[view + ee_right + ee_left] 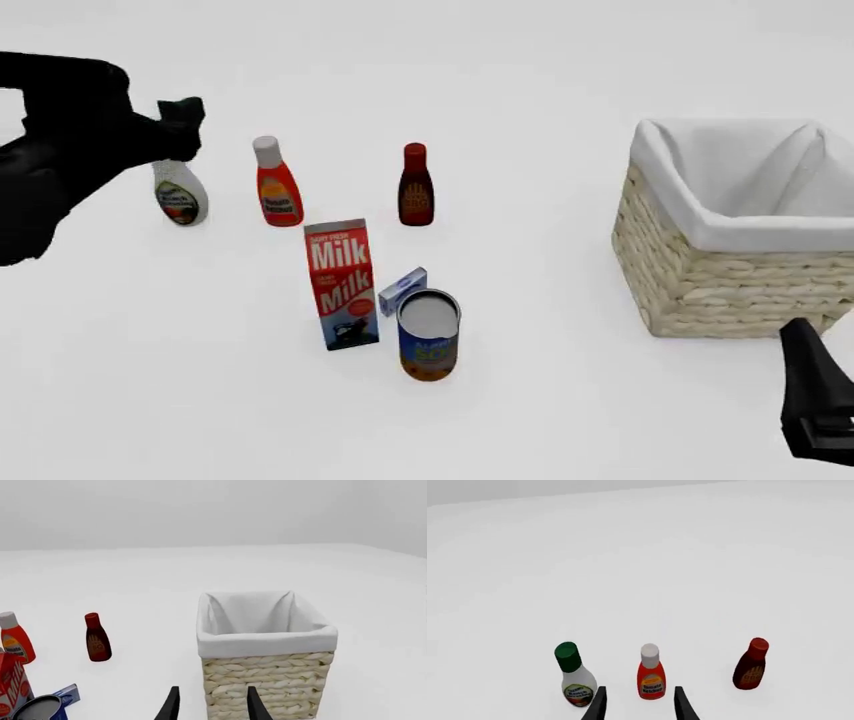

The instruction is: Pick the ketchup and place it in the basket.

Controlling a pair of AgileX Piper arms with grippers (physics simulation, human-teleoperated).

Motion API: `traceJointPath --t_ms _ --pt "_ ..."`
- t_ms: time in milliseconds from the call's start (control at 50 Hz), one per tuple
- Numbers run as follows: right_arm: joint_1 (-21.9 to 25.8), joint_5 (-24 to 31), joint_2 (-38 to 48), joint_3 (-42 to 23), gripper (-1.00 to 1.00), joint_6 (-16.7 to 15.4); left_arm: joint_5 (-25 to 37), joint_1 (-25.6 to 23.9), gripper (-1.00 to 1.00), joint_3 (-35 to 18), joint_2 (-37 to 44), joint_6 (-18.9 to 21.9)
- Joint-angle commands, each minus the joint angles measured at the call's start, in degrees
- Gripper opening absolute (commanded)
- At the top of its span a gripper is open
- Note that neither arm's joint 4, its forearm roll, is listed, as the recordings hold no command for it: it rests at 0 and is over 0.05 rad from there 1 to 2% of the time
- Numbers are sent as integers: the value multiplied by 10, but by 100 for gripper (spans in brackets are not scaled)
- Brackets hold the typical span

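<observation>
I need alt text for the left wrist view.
Open left end effector faces a red ketchup bottle with white cap on a white table, standing between a white green-capped bottle and a dark red bottle.

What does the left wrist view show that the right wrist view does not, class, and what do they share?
Only the left wrist view shows the white bottle with a green cap. Only the right wrist view shows the wicker basket, the milk carton, the can and a small blue box. Both show the ketchup, the dark red bottle and the white table, and each shows its own open end effector's fingers.
</observation>
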Motion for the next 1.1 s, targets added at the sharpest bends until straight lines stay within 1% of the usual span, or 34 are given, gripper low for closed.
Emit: traceJointPath --t_ms 20,160,180,200,220,240,400,420,520,760,1100 --pt "2 2 0 0 100 -3 53 12 100 -98 79 11" --pt "4 4 0 2 100 -6 85 12 100 -155 117 18" --pt "5 4 0 2 100 -7 91 13 100 -163 123 15" --pt "5 4 0 3 100 -7 107 16 100 -178 138 2" --pt "5 4 0 3 100 -7 107 16 100 -179 138 2" --pt "5 5 0 2 100 -7 106 21 100 -183 143 16" --pt "5 5 0 2 100 -7 106 21 100 -183 143 16" --pt "6 9 0 1 100 -7 126 11 100 -225 173 22" --pt "7 9 0 3 100 -7 127 4 100 -232 185 19" --pt "8 10 0 3 100 -5 144 -7 100 -276 229 10" --pt "8 12 0 4 100 -1 139 -15 100 -307 277 2"
